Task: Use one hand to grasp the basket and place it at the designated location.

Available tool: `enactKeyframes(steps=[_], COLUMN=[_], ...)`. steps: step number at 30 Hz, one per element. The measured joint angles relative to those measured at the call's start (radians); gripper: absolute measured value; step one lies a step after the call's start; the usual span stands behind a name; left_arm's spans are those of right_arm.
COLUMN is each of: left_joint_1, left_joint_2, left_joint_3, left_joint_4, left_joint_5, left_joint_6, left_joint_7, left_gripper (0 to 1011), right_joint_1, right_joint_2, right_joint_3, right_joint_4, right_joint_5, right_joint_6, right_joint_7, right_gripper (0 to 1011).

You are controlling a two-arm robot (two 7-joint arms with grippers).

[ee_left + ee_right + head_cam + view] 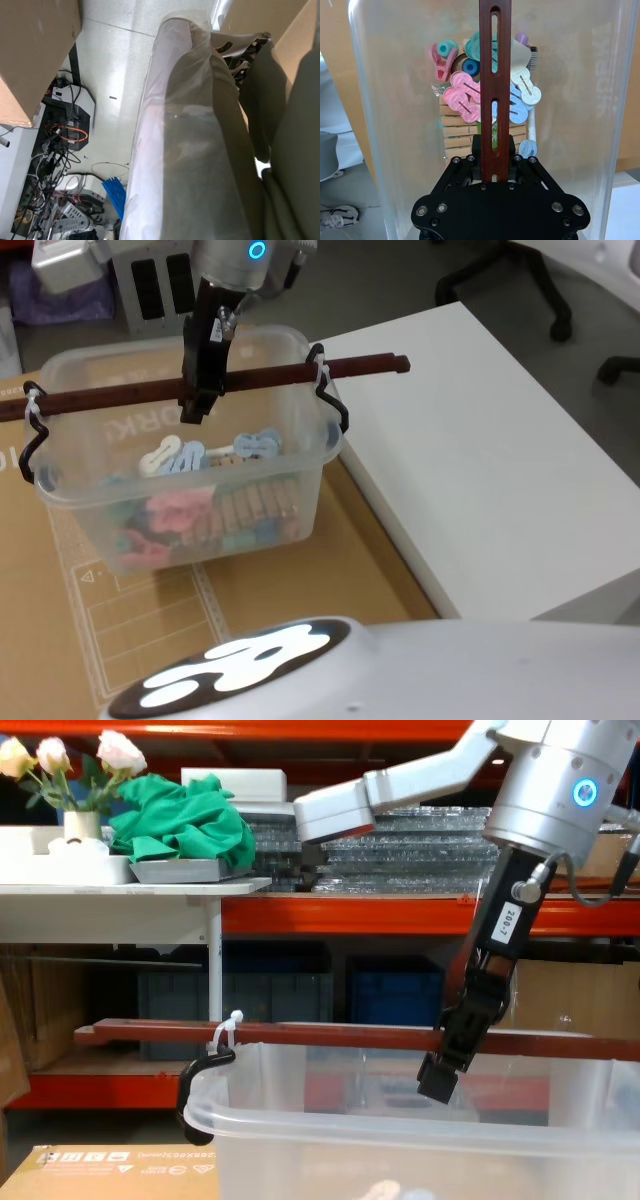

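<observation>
The basket (180, 500) is a clear plastic tub holding colourful clips and wooden pegs (465, 95), and it hangs over a brown cardboard sheet (40, 640). A long red-brown bar handle (120, 395) spans its rim, tied with white zip ties to black hooks. My right gripper (200, 405) comes down from above and is shut on the middle of this bar. In the right wrist view the black fingers (479, 150) clamp the slotted bar (495, 100). From the chest view, the gripper (445, 1075) holds the bar (300, 1035) just above the tub's rim (350, 1140).
A white table (480, 460) lies directly right of the cardboard, its edge close to the basket. Office chairs (520, 270) stand on the floor beyond it. Ahead are orange shelves with blue crates (400, 995), and a side table with green cloth (190, 820).
</observation>
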Motion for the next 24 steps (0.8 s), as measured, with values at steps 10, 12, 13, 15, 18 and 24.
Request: enactKeyframes(steps=[10, 12, 13, 15, 18, 24], left_joint_1=[0.000, 0.000, 0.000, 0.000, 0.000, 0.000], left_joint_2=[0.000, 0.000, 0.000, 0.000, 0.000, 0.000], left_joint_3=[0.000, 0.000, 0.000, 0.000, 0.000, 0.000], left_joint_4=[0.000, 0.000, 0.000, 0.000, 0.000, 0.000], left_joint_5=[0.000, 0.000, 0.000, 0.000, 0.000, 0.000], left_joint_6=[0.000, 0.000, 0.000, 0.000, 0.000, 0.000], left_joint_7=[0.000, 0.000, 0.000, 0.000, 0.000, 0.000], left_gripper=[0, 0, 0, 0, 0, 0], right_joint_1=[-0.003, -0.006, -0.007, -0.011, -0.016, -0.025], right_joint_2=[-0.031, -0.039, -0.042, -0.048, -0.054, -0.060], right_joint_3=[-0.024, -0.029, -0.031, -0.036, -0.041, -0.049], right_joint_4=[0.053, 0.065, 0.069, 0.077, 0.087, 0.096], right_joint_5=[0.050, 0.054, 0.055, 0.055, 0.055, 0.054], right_joint_6=[-0.020, -0.021, -0.021, -0.020, -0.018, -0.013], right_joint_7=[0.025, 0.028, 0.029, 0.030, 0.032, 0.033], right_gripper=[226, 226, 226, 227, 226, 227])
